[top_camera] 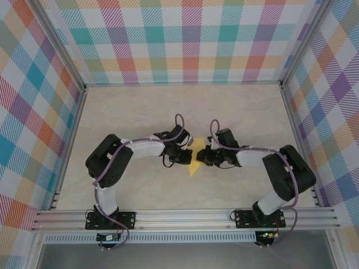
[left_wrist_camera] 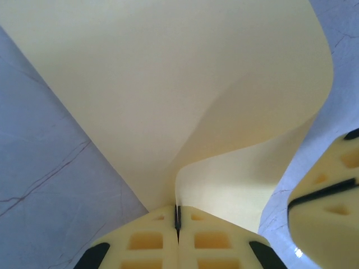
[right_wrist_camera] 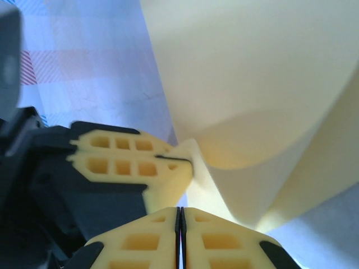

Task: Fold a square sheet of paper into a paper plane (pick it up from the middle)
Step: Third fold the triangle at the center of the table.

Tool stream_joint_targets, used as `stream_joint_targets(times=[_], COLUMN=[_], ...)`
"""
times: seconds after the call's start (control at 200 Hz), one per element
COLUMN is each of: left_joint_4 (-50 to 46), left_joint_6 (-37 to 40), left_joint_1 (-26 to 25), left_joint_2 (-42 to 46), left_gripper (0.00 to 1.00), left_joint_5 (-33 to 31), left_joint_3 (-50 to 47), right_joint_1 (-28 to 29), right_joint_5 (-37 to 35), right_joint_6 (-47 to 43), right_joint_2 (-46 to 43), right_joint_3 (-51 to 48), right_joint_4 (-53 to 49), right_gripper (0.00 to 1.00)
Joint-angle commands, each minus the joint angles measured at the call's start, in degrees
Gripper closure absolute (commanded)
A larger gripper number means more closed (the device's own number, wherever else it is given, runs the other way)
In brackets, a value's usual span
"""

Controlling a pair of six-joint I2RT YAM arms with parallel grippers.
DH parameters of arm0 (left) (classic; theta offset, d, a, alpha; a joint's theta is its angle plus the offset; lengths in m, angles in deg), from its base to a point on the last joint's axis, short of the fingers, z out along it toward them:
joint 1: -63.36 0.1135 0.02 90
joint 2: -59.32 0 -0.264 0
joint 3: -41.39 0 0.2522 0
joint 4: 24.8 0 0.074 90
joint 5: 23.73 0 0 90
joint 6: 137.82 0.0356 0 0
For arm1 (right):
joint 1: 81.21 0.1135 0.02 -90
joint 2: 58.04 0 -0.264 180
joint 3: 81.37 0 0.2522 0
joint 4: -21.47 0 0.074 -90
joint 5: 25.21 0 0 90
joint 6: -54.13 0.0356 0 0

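The square sheet of paper (top_camera: 196, 162) is pale yellow and sits between my two grippers at the middle of the table. In the left wrist view the paper (left_wrist_camera: 185, 84) bends up in a broad curl. My left gripper (left_wrist_camera: 177, 217) is shut on its near edge. The right wrist view shows the left gripper's fingers (right_wrist_camera: 129, 159) pinching a corner of the paper (right_wrist_camera: 258, 73). My right gripper (right_wrist_camera: 180, 213) is slightly open with nothing visible between its pads, just short of the curled sheet. Its fingers (left_wrist_camera: 328, 207) stand close beside the paper's edge. In the top view the left gripper (top_camera: 184, 157) and right gripper (top_camera: 205, 157) face each other.
The tabletop (top_camera: 140, 112) is pale marble, fenced by aluminium rails (top_camera: 185, 216) in front and checked cloth walls (top_camera: 185, 39) on three sides. Both arms reach inward from the near edge, with wrists almost touching at the centre.
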Motion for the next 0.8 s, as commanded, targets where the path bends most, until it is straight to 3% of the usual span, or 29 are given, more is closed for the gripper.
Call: stream_joint_targets(times=[0.0, 0.415, 0.795], left_joint_4=[-2.54, -2.81, -2.98], left_joint_6=[1.36, 1.60, 1.66], left_joint_1=[0.44, 0.47, 0.49], left_joint_2=[-2.98, -2.98, -2.80], left_gripper=[0.96, 0.96, 0.96], left_joint_5=[-0.80, -0.95, -1.04], left_joint_3=[-0.24, -0.42, -0.59], right_joint_1=[-0.01, -0.19, -2.15], right_joint_5=[1.58, -3.00, -2.39], right_joint_6=[-2.42, -2.79, -3.28], right_joint_2=[2.22, 8.77, 0.24], right_joint_3=[2.10, 1.54, 5.97], right_joint_4=[-0.93, -1.85, -8.54], right_gripper=[0.89, 0.90, 0.88])
